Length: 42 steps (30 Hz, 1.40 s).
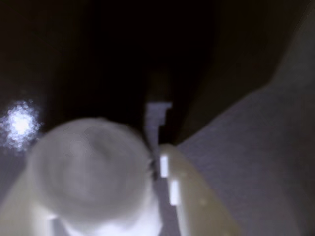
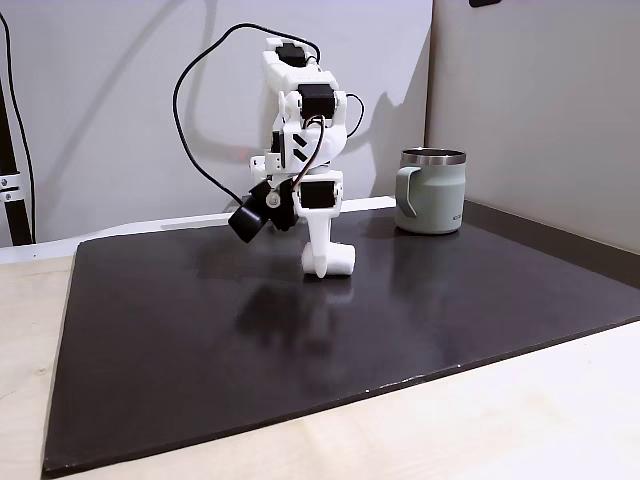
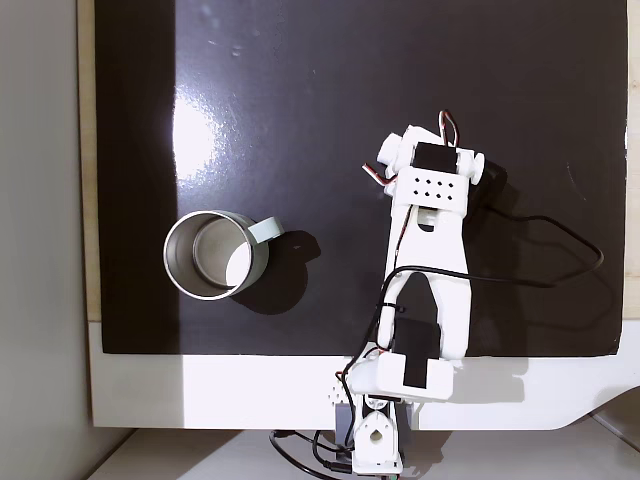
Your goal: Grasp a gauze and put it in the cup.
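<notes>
Gauze (image 1: 93, 172) is seen between the closing gripper (image 2: 330, 262) fingers; a loose hold risks dropping it short of the far-right cup (image 2: 432, 190).

Nothing readable anywhere: the pale grey-green metal-rimmed mug (image 2: 433, 191) carries a small dark mark on its side in a fixed view, far too tiny to make out.

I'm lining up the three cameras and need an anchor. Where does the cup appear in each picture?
Wrist view: no cup that I can make out; the picture is dark and blurred.
A fixed view: the cup stands right of centre at the back of the black mat, handle to the left.
A fixed view: the cup sits left of centre.
Shared landmark: the mat.
</notes>
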Each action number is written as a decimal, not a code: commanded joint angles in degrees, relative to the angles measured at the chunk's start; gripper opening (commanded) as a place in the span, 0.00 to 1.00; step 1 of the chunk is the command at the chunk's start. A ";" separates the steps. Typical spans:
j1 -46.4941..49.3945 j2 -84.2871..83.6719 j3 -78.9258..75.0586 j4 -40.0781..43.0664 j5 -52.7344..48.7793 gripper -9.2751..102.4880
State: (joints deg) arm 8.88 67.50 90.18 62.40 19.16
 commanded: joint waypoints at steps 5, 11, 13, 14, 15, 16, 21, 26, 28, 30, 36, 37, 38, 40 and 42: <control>0.97 0.18 -2.64 -1.05 -0.09 0.08; 0.79 4.22 -2.55 0.44 0.18 0.08; -0.09 6.86 -2.72 1.93 0.18 0.08; -0.70 8.35 -3.16 3.08 0.18 0.08; -1.49 9.67 -3.87 4.57 0.26 0.08; -2.29 10.90 -4.92 6.50 0.35 0.08; -6.94 17.14 -11.07 15.82 1.05 0.08; -11.87 21.62 -17.58 21.88 0.97 0.08; -14.15 22.32 -21.01 24.70 1.41 0.08; -16.96 23.55 -23.12 26.54 1.32 0.08; -27.25 28.12 -26.63 30.15 1.14 0.08; -29.18 28.74 -27.07 30.76 1.14 0.08; -31.29 29.27 -27.33 31.38 1.05 0.08; -35.42 29.88 -27.51 32.87 0.44 0.08; -39.55 29.97 -27.60 34.89 -0.18 0.08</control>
State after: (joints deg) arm -25.84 94.31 66.18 95.27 19.69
